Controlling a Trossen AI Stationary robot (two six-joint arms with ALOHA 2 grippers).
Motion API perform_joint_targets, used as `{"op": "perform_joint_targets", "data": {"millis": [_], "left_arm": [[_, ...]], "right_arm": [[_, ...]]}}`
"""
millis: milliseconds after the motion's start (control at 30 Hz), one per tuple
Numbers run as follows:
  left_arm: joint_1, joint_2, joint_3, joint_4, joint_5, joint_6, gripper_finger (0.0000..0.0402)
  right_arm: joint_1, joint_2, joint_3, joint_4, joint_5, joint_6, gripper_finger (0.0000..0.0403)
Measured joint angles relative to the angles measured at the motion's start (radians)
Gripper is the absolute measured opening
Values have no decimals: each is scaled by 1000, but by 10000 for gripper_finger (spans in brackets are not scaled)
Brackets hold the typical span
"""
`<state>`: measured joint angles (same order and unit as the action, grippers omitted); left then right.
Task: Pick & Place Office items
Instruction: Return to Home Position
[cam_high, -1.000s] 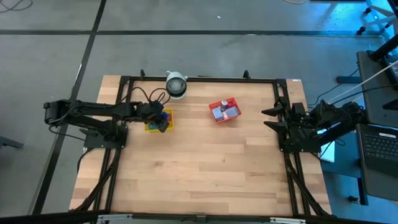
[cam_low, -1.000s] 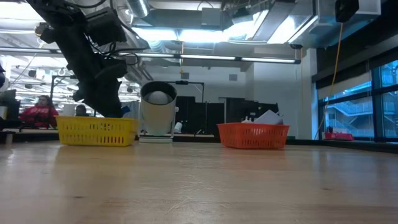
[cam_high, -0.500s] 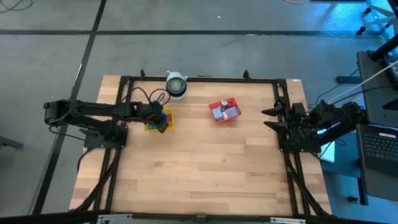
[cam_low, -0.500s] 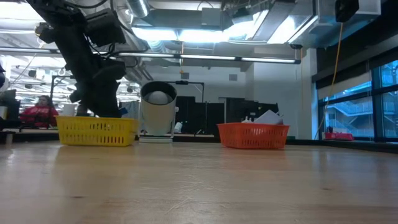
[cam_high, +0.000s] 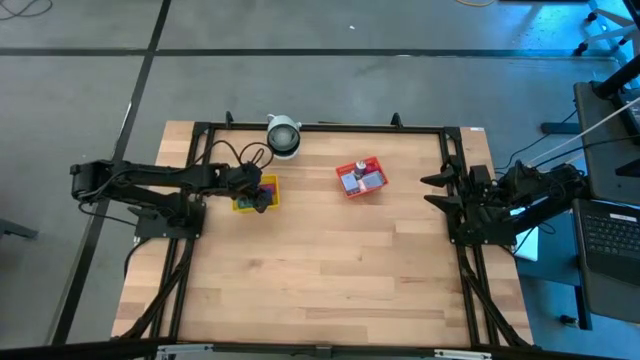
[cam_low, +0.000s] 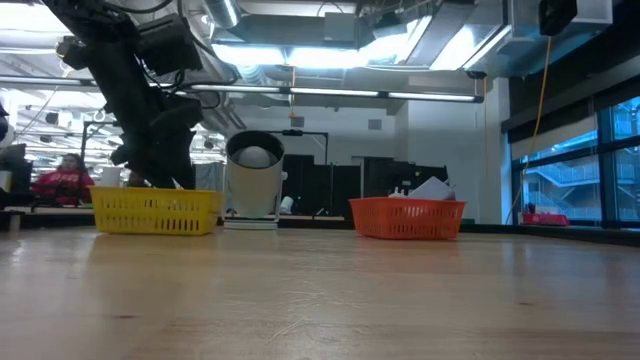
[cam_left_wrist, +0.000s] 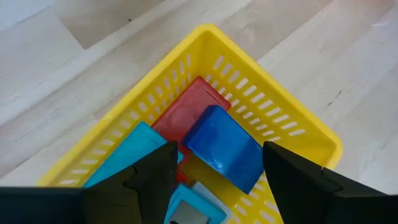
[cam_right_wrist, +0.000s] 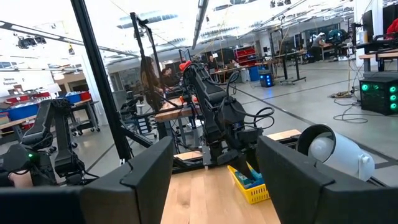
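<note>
Yellow tray (cam_left_wrist: 277, 93): left fingers (cam_left_wrist: 149, 180) wide, empty, lifted slightly above blue block (cam_left_wrist: 224, 146); right fingers (cam_right_wrist: 143, 180) spread, unchanged.

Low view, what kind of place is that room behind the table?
Probably a robotics lab or workshop: exposed ducts and strip lights overhead, a person at far benches, and a framed wooden table where the left gripper hangs open over the yellow bin while the right gripper waits at its right edge.

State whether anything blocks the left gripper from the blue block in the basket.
Nothing visible. The left gripper hangs open above the yellow basket; the blue block lies uncovered on top. The right gripper waits at the table edge.
</note>
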<state>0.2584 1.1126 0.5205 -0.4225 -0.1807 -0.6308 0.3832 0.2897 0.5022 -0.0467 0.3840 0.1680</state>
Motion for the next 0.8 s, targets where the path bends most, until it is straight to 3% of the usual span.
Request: {"op": "perform_joint_targets", "data": {"millis": [233, 367, 633, 800], "left_arm": [[0, -6, 1, 16, -15, 28, 232], [0, -69, 33, 82, -56, 90, 232], [-5, -407, 42, 226, -65, 247, 232], [-53, -615, -57, 307, -71, 313, 232]], "right_arm": [[0, -1, 0, -8, -1, -21, 233], [0, -34, 42, -74, 10, -48, 233], [0, -136, 114, -348, 86, 6, 233], [0, -257, 111, -471, 69, 21, 233]]}}
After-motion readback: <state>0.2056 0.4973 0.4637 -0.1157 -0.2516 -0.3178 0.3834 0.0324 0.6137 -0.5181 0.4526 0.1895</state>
